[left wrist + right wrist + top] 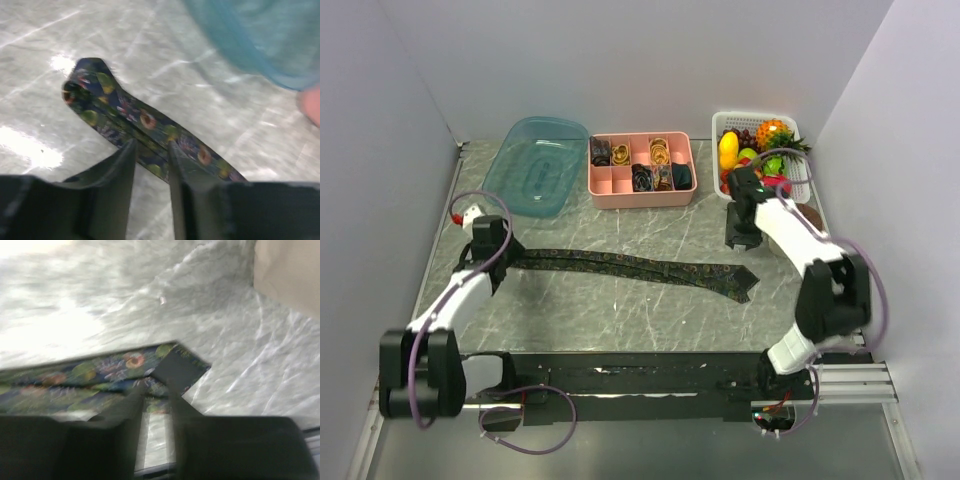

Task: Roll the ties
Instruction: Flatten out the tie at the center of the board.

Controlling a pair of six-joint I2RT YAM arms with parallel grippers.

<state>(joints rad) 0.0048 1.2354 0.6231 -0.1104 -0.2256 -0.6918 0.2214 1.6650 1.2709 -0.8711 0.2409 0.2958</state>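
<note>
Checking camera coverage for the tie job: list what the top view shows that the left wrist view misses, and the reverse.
Only the top view: the whole tie laid out flat, both arms, the rolled ties in the pink tray and the fruit basket. Only the left wrist view: the tie's flower print and its folded narrow end ahead of the left gripper. Both: the tie, the marble table and the blue tub.

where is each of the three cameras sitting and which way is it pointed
Top external: above and behind the arms, looking down on the table; both arms, left gripper and right gripper show.
Left wrist: on the left arm, looking past the left gripper at the tie's narrow end.
Right wrist: on the right arm, looking past the right gripper at the tie's wide pointed end.
Shared: all see the tie; top and left wrist share the teal tub.
</note>
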